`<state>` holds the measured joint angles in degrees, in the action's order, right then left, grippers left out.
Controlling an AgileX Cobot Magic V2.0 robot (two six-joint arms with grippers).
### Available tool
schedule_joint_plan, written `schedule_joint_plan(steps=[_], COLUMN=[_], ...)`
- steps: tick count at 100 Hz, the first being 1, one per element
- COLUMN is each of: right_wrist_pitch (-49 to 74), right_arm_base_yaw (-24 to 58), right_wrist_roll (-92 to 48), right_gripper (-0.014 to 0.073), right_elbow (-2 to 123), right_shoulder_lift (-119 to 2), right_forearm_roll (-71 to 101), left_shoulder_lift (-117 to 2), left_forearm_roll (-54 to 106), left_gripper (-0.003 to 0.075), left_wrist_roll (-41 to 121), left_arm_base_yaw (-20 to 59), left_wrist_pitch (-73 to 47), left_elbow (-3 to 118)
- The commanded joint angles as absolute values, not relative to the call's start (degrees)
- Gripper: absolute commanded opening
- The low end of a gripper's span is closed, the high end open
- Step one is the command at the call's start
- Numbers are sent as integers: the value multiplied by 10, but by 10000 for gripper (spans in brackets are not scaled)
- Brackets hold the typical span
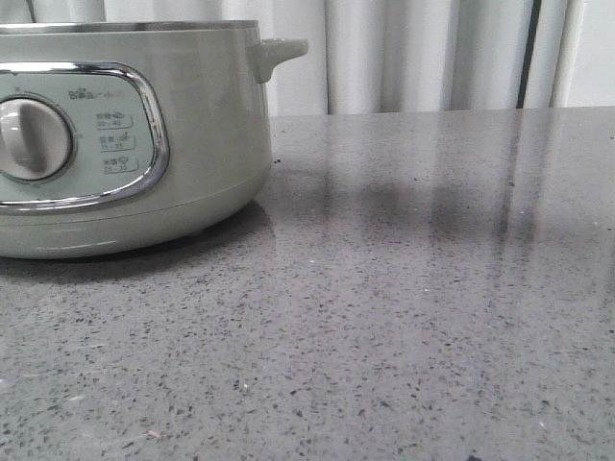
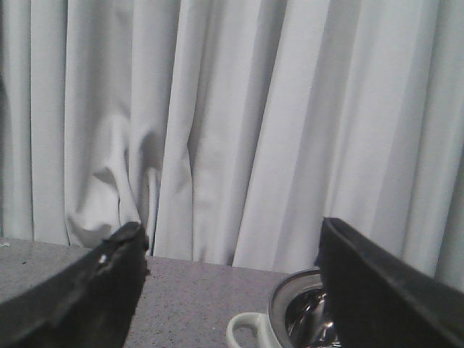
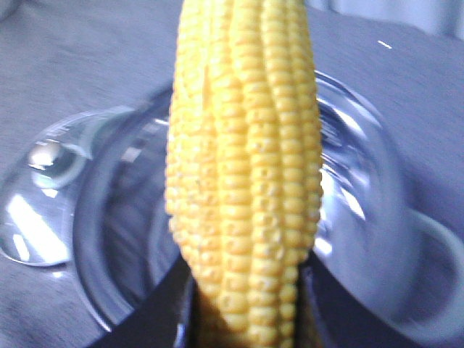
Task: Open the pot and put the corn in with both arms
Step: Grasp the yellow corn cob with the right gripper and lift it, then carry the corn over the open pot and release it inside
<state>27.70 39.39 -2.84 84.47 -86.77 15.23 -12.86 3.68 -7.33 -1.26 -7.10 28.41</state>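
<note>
The pot point(image 1: 192, 144), pale grey-green with a chrome-framed panel and a dial, stands at the left of the front view. No gripper shows there. In the right wrist view my right gripper point(image 3: 246, 319) is shut on the yellow corn point(image 3: 246, 167) and holds it above the open pot's steel inside point(image 3: 123, 225). In the left wrist view my left gripper point(image 2: 230, 239) is open and empty, up in the air facing the curtain. The pot's steel rim point(image 2: 290, 293) and side handle point(image 2: 246, 330) lie below it.
A clear glass lid point(image 3: 36, 203) with a knob lies on the table beside the pot. The speckled grey counter point(image 1: 413, 288) stretches to the pot's right. A pale curtain point(image 2: 217, 109) hangs behind the table.
</note>
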Motion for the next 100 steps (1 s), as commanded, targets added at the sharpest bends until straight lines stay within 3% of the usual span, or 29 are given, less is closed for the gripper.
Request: schedule_joint_plan(steps=[1, 12, 32, 43, 52, 59, 77, 81, 100], right_wrist_pitch=[211, 216, 239, 258, 282, 304, 360, 360, 309], right_arm_base_yaw=[411, 414, 414, 414, 412, 410, 411, 413, 416], right_wrist_roll=[-36, -36, -36, -36, -36, -36, -36, -36, -36], right_gripper=[-66, 28, 469, 575, 549, 460, 1, -71, -43], right_elbow=[892, 933, 975, 975, 975, 975, 945, 926, 748], right_shoulder_lift=[-887, -941, -987, -980, -961, -937, -830, -795, -597], right_forearm_roll=[145, 144, 144, 141, 117, 106, 73, 60, 0], left_shoulder_lift=[-136, -136, -136, -136, -135, -134, -129, -126, -102], left_forearm_roll=[42, 42, 42, 42, 46, 50, 67, 78, 104], left_gripper=[471, 471, 471, 471, 433, 349, 9, -17, -20], left_wrist_roll=[-76, -76, -76, -76, -76, -76, -76, -76, -57], left_arm_base_yaw=[-8, -8, -8, -8, -8, -8, -8, -8, -6], left_wrist_pitch=[-30, -30, -30, -30, -39, -62, -134, -140, -166], left_elbow=[303, 303, 303, 303, 303, 303, 303, 303, 303])
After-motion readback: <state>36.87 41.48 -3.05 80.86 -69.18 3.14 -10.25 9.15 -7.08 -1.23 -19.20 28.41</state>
